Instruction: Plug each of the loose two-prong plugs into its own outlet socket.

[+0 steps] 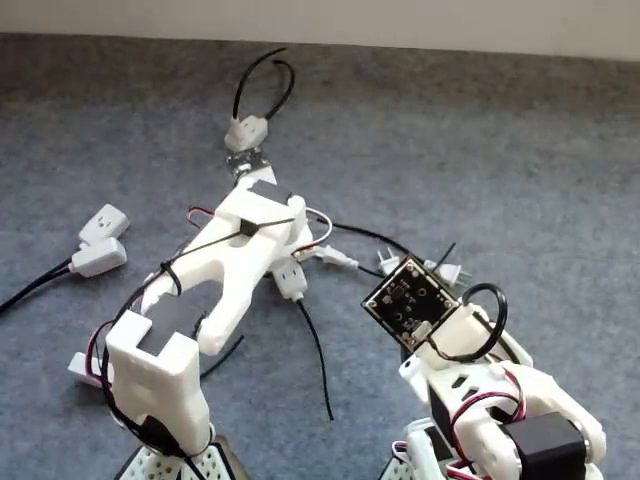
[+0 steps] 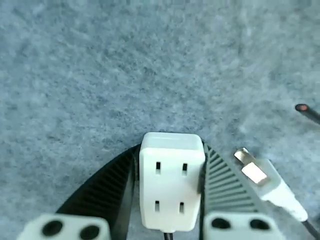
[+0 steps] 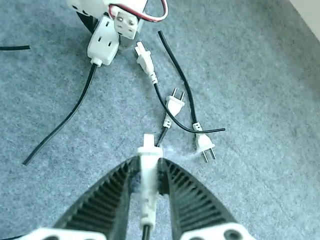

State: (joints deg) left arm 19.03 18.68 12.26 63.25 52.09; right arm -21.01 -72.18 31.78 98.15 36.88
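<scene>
A robot test bench, by the look: grey carpet-like worktop point(image 1: 520, 170), pale wall point(image 1: 400, 18) at its far edge, bare circuit board point(image 1: 408, 297).

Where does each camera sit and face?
High view: fixed above, looking down at the table; left arm and right arm show.
Left wrist view: faces along the left gripper, shut on an outlet socket.
Right wrist view: faces along the right gripper, shut on a plug.
Shared: wrist views show that socket and a loose plug.
</scene>
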